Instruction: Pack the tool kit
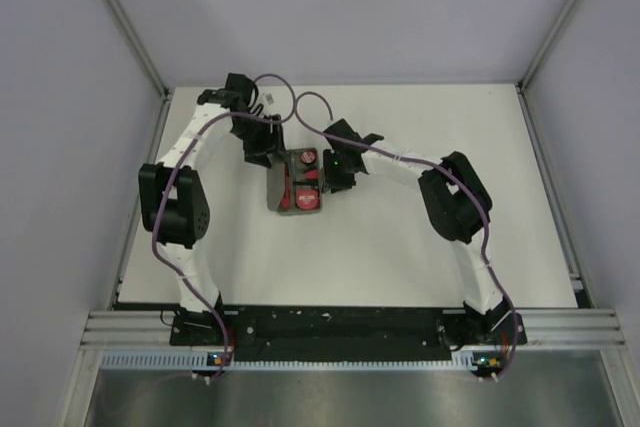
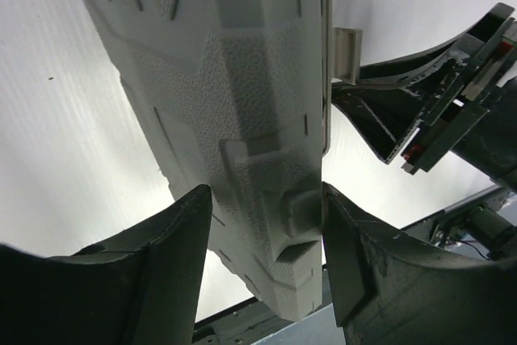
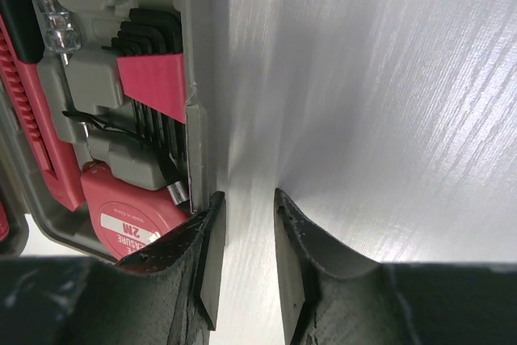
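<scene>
The grey tool case (image 1: 300,209) lies open mid-table with red and black tools in its slots. Its lid (image 1: 273,187) stands raised on the left side. My left gripper (image 1: 262,152) is open around the lid's edge; in the left wrist view the textured grey lid (image 2: 234,78) fills the gap between the fingers (image 2: 182,240). My right gripper (image 1: 332,177) sits at the case's right rim (image 3: 194,78), jaws a little apart and empty, with the left finger (image 3: 206,240) against the rim. The red tape measure (image 3: 121,212), black hex keys (image 3: 149,38) and a screwdriver (image 3: 44,6) lie in the tray.
The white table (image 1: 430,267) extends to the right and in front of the case. Grey walls and metal rails (image 1: 545,47) enclose the table. A purple cable (image 1: 290,97) loops over the left arm. The right arm's gripper shows in the left wrist view (image 2: 436,111).
</scene>
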Available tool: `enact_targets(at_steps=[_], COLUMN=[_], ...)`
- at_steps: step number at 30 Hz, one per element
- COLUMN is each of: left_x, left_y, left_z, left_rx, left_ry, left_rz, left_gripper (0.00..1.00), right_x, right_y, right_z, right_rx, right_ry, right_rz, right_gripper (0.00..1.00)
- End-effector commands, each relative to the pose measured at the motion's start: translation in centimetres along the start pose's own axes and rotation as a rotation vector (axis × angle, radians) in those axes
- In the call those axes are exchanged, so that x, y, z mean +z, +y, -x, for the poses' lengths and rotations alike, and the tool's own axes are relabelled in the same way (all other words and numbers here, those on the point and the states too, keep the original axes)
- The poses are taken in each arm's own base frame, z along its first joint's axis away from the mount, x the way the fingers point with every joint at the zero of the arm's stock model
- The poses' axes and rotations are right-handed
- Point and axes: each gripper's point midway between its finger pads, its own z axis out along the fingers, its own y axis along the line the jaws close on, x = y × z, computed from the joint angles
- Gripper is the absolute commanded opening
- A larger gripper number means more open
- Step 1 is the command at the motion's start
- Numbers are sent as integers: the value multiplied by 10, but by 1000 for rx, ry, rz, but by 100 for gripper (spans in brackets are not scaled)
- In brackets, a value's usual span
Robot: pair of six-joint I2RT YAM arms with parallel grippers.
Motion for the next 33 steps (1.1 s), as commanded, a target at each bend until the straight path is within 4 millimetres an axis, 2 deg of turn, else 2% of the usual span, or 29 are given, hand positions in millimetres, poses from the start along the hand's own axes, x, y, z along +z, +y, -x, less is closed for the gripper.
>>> enact_targets(at_steps=[1,3,9,15,18,21,25,29,33], left_x=[0,1,0,-2,1,6,11,15,30], left_y=[-20,-23,-34,-64,-65,-48,-18,10,25], left_z=[3,2,1,5,9,12,13,10,-4], left_rx=[12,7,5,5,-7,-58,-136,-185,-225], left_ry=[-17,-15,-23,-34,-48,-64,-106,-139,-118], left_rz=[-104,-124,-198,-418,-440,-371,-260,-144,-96], left_gripper=[61,62,65,73,73,73,73,74,74], right_x=[-3,-11,-33,-47,-54,-61,-71,-79,-82], right_y=[2,-6,-67,-81,-82,-75,-56,-20,16], right_z=[7,9,13,23,26,31,44,55,63], right_rx=[3,26,159,189,188,155,61,-32,-132], right_ry=[-32,-45,-75,-108,-123,-129,-140,-148,-167], right_rz=[-29,-64,-187,-200,-196,-167,-91,42,122], right_gripper=[30,30,30,34,40,46,59,64,66])
